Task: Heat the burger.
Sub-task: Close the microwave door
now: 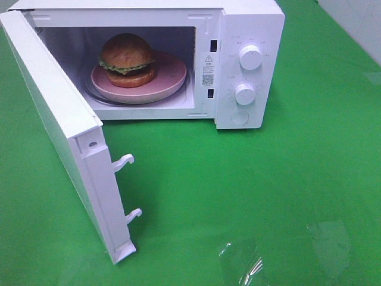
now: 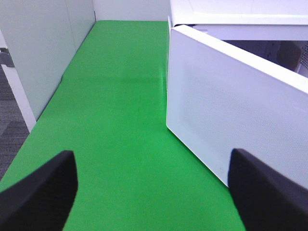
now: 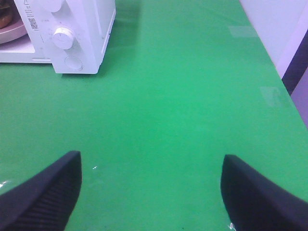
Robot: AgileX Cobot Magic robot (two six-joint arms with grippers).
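Presently, the small round burger with a glossy brown domed bun and a green lettuce edge (image 1: 126, 59) sits inside the cavity of the white box-shaped microwave oven (image 1: 253, 27). The oven stands at the far side of the green table covering (image 1: 256, 179). The burger rests upright on a round pink speckled plate (image 1: 172, 77), set toward the plate's left half and well inside its rim.

The oven's white hinged door (image 1: 53, 113) stands fully open, swung out to the near left. Its two white latch hooks (image 1: 124, 161) point right from its free edge. On the control panel to the right of the cavity I note an upper round white dial (image 1: 250, 57), a lower round white dial (image 1: 244, 93) and a round white button (image 1: 240, 117) below them. A shiny patch of clear film (image 1: 250, 262) lies on the covering at the near right.

My left gripper (image 2: 153, 192) is spread wide with nothing between its black fingers (image 2: 38, 192). It hovers over the covering on the outer side of the open door. One finger is close to the door's lower edge, and I cannot tell whether it touches.

My right gripper (image 3: 151, 192) is likewise spread wide and empty, above bare covering, near of the oven's control panel and well apart from it.

Neither gripper appears in the high view.
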